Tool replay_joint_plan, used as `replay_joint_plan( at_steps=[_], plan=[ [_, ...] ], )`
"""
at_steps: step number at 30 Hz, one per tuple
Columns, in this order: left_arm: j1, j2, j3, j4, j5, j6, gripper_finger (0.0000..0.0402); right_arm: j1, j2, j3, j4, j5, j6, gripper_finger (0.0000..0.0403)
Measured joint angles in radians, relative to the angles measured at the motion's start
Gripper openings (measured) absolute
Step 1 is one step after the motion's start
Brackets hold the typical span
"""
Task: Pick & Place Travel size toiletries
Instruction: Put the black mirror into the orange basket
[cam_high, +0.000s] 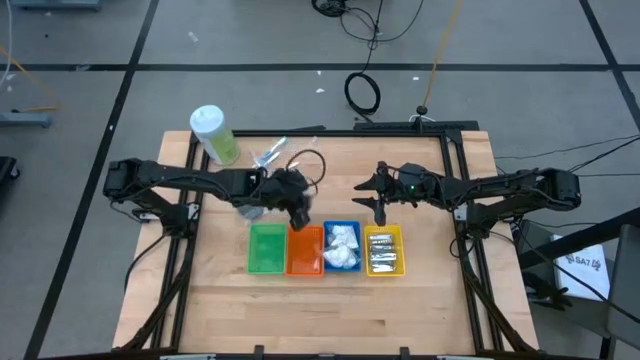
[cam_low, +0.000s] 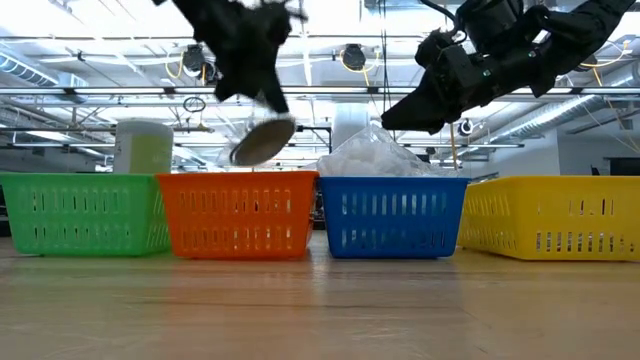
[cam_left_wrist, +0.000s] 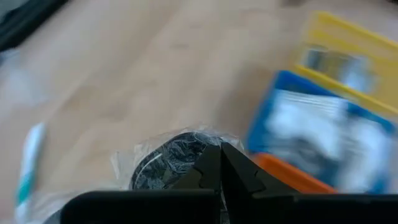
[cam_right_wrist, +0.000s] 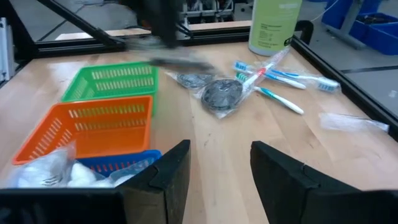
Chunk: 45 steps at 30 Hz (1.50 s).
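Bins: four stand in a row at the near side of the table; green bin (cam_high: 266, 250), orange bin (cam_high: 304, 252), blue bin (cam_high: 341, 247), yellow bin (cam_high: 384, 251).
Contents: white packets (cam_high: 342, 246) fill the blue bin; silver-grey tubes (cam_high: 383, 258) lie in the yellow one; orange appears empty.
Left gripper (cam_high: 297, 205): above the far edge of the orange bin, fingers pinched together on the dark clear pouch (cam_left_wrist: 166, 160).
Pouch: hangs off the table, just over the orange bin's far rim in the low view.
Key relation: the orange bin lies directly below and slightly nearward of the pouch; judged next step is a short advance and release.
Right gripper (cam_high: 379, 196): waits beyond the yellow bin, fingers apart, empty.
Far table: toothbrush sticks (cam_right_wrist: 280, 81) and the pale-green bottle (cam_high: 214, 134) remain.
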Motion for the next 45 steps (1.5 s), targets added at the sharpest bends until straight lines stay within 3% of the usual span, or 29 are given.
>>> replay_joint_plan(
  at_steps=[7, 11, 20, 25, 33, 45],
  plan=[
    [-0.108, 0.0, 0.023, 0.063, 0.207, 0.166, 0.0002, 0.0, 0.0, 0.0, 0.002, -0.003, 0.0, 0.0155],
    [-0.171, 0.0, 0.023, 0.123, 0.272, 0.243, 0.0001, 0.0, 0.0, 0.0, 0.002, -0.003, 0.007, 0.0155],
    [-0.242, 0.0, -0.032, 0.139, 0.28, 0.231, 0.0001, 0.0, -0.063, -0.001, 0.002, -0.017, 0.023, 0.0155],
    [-0.228, 0.001, -0.12, 0.221, 0.286, 0.199, 0.0001, 0.003, -0.166, -0.001, -0.006, -0.138, 0.035, 0.0155],
    [-0.196, 0.001, -0.211, 0.317, 0.369, 0.274, 0.0002, 0.021, -0.236, -0.061, 0.009, -0.138, 0.042, 0.0155],
    [-0.192, 0.001, -0.213, 0.328, 0.36, 0.208, 0.0059, 0.022, -0.312, -0.115, 0.071, -0.139, 0.06, 0.0155]
  ],
)
